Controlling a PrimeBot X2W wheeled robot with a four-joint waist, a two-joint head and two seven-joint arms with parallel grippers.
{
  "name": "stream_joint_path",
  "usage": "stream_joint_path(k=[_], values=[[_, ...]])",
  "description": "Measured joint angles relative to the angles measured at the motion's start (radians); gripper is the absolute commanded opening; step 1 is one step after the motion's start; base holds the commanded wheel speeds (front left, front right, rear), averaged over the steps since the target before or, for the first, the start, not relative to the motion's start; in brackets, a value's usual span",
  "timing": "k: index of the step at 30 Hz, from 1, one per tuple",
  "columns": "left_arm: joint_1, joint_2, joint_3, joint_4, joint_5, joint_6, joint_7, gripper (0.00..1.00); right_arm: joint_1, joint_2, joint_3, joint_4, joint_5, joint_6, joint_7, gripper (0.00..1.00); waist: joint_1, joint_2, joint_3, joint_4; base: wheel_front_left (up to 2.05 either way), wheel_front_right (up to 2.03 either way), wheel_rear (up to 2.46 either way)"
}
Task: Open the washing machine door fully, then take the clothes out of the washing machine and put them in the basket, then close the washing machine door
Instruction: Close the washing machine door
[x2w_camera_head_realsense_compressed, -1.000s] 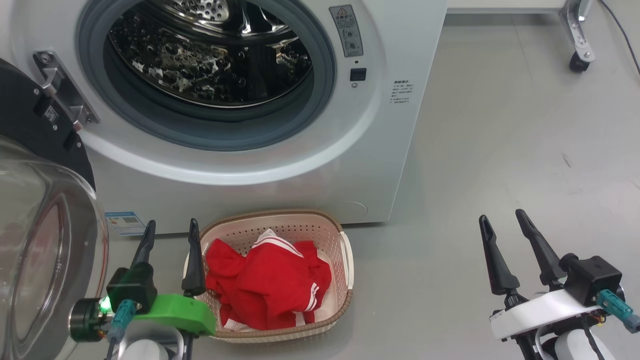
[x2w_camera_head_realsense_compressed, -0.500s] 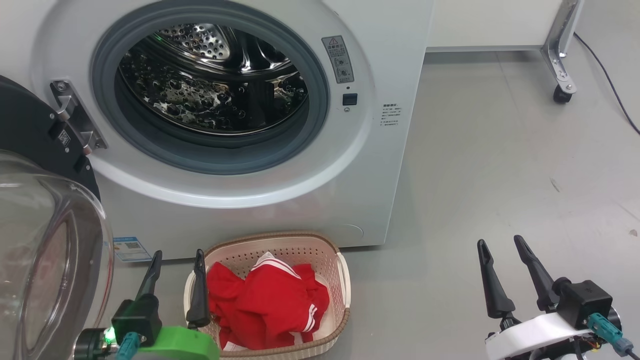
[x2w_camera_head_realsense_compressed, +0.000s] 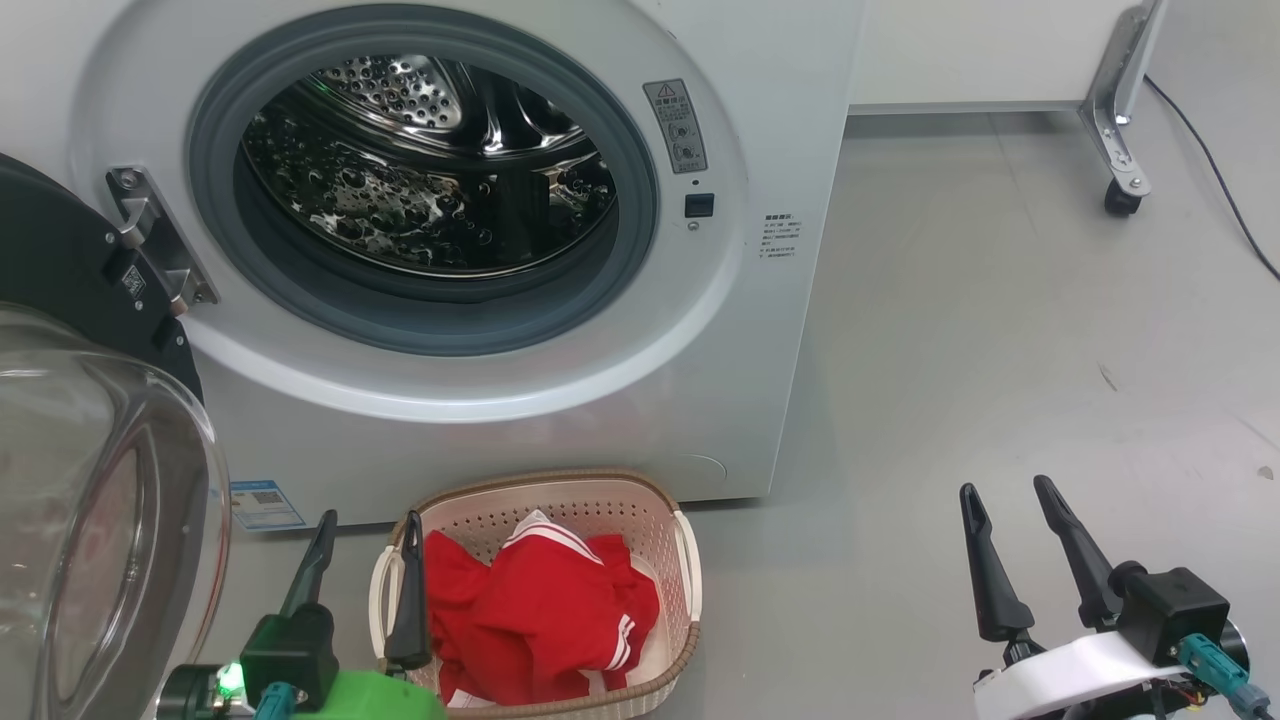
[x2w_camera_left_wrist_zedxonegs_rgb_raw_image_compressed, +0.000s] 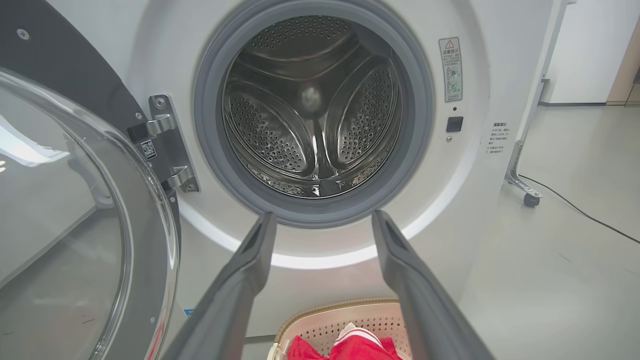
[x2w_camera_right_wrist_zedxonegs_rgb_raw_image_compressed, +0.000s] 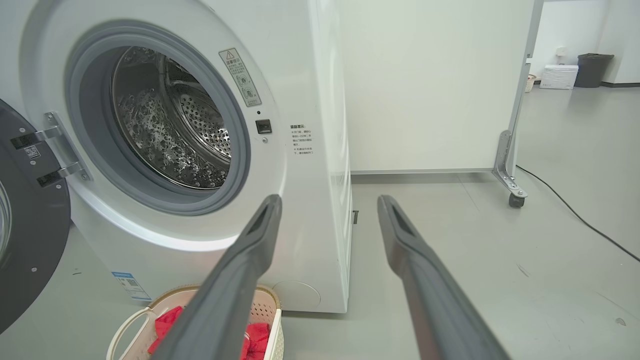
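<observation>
Low against the near foot of the washing machine, the clothes lie bunched in the basket, red fabric with white stripes covering most of its inside. The basket stands on the floor just in front of the machine's white panel. Above it, the perforated steel drum shines inside the grey rubber ring. The washing machine door hangs swung wide to the left, its glass bowl bulging toward the near side. The left tool hovers by the basket's left end, fingers spread and released, holding nothing. The right tool hangs well to the right above the floor, likewise released. Far right, a caster of a metal frame rests on the floor.
</observation>
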Motion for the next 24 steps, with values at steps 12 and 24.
stream_joint_path(k=[12,24], values=[[0.030,0.003,-0.005,-0.010,0.002,0.000,0.000,1.00,0.019,0.008,-0.002,-0.003,-0.008,0.000,0.000,1.00,0.0000,0.0000,-0.013,0.007,0.00,0.00,0.00],[0.032,0.004,-0.012,-0.020,0.011,0.000,0.000,1.00,0.019,0.013,-0.006,-0.004,-0.016,-0.001,0.000,1.00,0.0000,0.0000,-0.016,0.008,-0.17,0.17,0.00]])
